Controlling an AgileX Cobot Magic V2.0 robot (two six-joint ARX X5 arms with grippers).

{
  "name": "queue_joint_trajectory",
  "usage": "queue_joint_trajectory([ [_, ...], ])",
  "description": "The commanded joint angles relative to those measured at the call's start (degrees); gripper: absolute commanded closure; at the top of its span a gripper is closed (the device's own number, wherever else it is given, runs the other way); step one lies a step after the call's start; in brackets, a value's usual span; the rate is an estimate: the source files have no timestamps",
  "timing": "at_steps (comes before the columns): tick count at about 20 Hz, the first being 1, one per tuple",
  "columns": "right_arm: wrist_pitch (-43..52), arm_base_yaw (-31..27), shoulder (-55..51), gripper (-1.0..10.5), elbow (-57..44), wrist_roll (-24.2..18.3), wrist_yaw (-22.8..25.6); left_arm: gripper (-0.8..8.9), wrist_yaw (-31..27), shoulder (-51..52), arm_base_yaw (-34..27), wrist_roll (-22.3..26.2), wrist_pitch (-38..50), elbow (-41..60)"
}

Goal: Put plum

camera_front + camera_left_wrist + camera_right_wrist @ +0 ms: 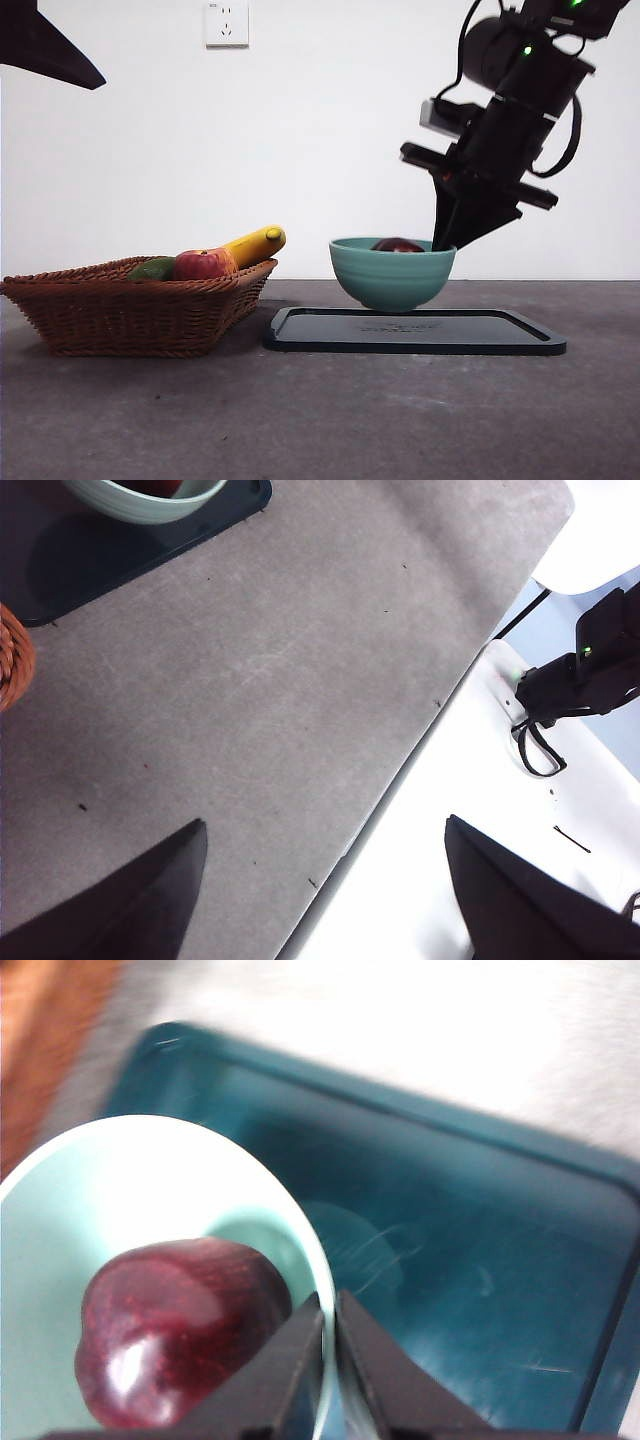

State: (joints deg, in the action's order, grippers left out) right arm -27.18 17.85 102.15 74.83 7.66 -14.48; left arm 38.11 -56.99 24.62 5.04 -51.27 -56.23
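Note:
The plum [398, 245], dark maroon and glossy, lies inside the teal bowl [392, 275], and only its top shows above the rim. In the right wrist view the plum [180, 1330] rests in the bowl [100, 1200] just beside my right gripper [331, 1305]. The jaws are closed to a thin slit right at the bowl's rim and grip it. In the front view the right gripper [440, 247] points down at the bowl's right rim. My left gripper [320, 830] is open and empty, off over the table's edge.
The bowl is held just above a dark tray [415, 330]. To the left, a wicker basket [130, 310] holds a red apple [203, 264], a banana [255, 243] and a green fruit [152, 268]. The waiting arm shows as a black tip [45, 45] at the top left.

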Motion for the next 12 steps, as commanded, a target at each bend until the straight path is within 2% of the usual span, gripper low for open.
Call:
queue_joint_trajectory([
  [1,1.3,-0.1,3.6,9.4,2.7,-0.6,0.0,4.4,0.5,-0.3,0.3,0.5,0.3,-0.5],
  [9,1.5,-0.1,6.8,9.3,3.3,-0.6,0.9,4.4,0.5,-0.3,0.3,0.5,0.2,-0.5],
  [10,1.3,-0.1,6.8,9.1,3.3,-0.6,1.0,4.4,0.5,-0.3,0.3,0.5,0.2,-0.5],
  [12,1.3,-0.1,6.5,7.5,3.3,-0.1,1.0,4.4,0.5,-0.3,0.3,0.5,0.3,-0.5],
])
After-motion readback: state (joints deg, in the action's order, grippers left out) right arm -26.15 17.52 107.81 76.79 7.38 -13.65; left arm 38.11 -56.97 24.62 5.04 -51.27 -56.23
